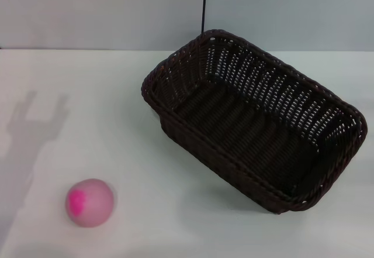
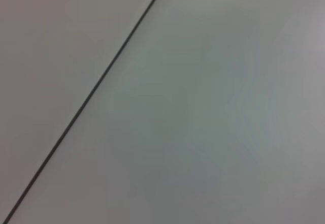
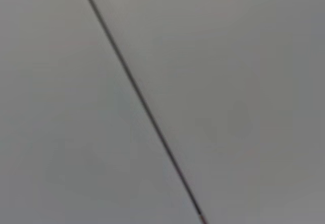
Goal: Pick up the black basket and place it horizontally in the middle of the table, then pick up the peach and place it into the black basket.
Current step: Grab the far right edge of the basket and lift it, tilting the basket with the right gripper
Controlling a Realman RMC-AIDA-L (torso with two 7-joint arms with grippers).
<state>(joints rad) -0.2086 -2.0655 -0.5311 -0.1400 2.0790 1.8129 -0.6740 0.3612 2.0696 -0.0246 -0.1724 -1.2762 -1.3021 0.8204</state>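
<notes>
The black basket (image 1: 257,123) sits on the white table (image 1: 117,94), right of the middle, turned at a slant with its open top up and nothing in it. The peach (image 1: 89,202), pale pink with a magenta blotch, lies on the table at the front left, well apart from the basket. Neither gripper shows in the head view; only a gripper-shaped shadow (image 1: 32,123) falls on the table at the left. Both wrist views show only a plain grey surface with a thin dark line.
A grey wall (image 1: 105,12) with a thin dark vertical line (image 1: 204,6) stands behind the table's far edge. Bare tabletop lies between the peach and the basket and along the far left.
</notes>
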